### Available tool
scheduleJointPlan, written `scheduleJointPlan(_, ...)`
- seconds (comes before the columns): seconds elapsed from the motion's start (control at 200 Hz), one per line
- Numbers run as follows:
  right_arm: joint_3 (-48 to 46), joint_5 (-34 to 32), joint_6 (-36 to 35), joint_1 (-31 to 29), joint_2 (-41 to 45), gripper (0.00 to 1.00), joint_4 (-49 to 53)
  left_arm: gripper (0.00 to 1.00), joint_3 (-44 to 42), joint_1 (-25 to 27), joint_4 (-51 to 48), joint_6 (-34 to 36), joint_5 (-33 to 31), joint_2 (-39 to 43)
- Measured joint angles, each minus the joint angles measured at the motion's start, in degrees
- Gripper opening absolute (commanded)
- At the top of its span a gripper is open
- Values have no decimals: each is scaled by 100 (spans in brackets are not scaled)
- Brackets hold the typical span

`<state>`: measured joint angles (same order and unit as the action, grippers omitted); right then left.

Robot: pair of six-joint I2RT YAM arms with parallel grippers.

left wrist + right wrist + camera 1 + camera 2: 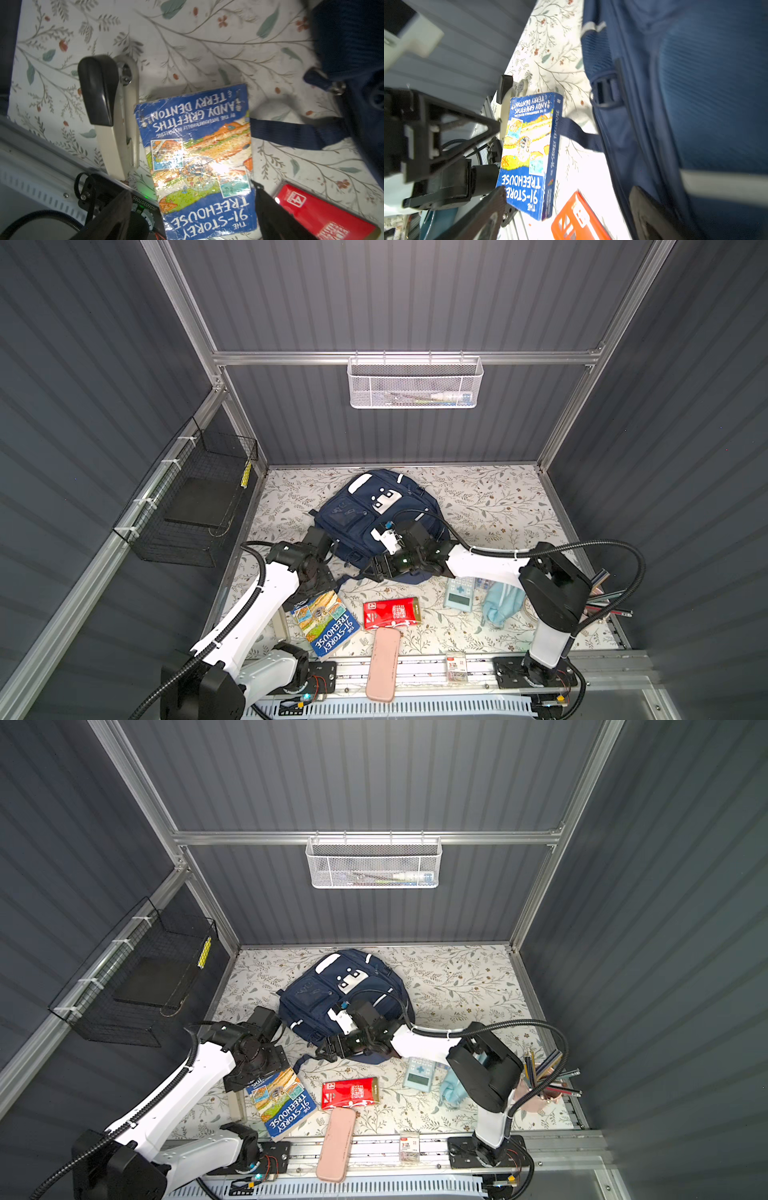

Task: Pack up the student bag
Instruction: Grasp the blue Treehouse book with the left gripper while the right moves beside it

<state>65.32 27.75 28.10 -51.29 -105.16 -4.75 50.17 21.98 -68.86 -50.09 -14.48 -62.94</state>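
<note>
Navy fabric marks the student bag [353, 514], lying flat at the far middle of the floral table [490, 497] with its front pockets facing up. The left gripper [190, 186] hangs over the far end of a blue paperback [326, 622], its fingers spread wide above the cover. The right gripper [368, 570] sits at the bag's near edge, its fingers likewise spread and gripping nothing. A red box [390, 612] lies just right of the paperback.
</note>
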Motion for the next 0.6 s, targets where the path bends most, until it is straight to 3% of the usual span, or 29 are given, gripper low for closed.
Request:
scheduleJointPlan(0.42,879,828,-481,-315,-1014,87,343,79,-1794,0,1102,-1565,387,511)
scheduleJointPlan(0.6,1425,1058,-568,-544,-1541,85,748,70,-1980,0,1453,-1794,494,608)
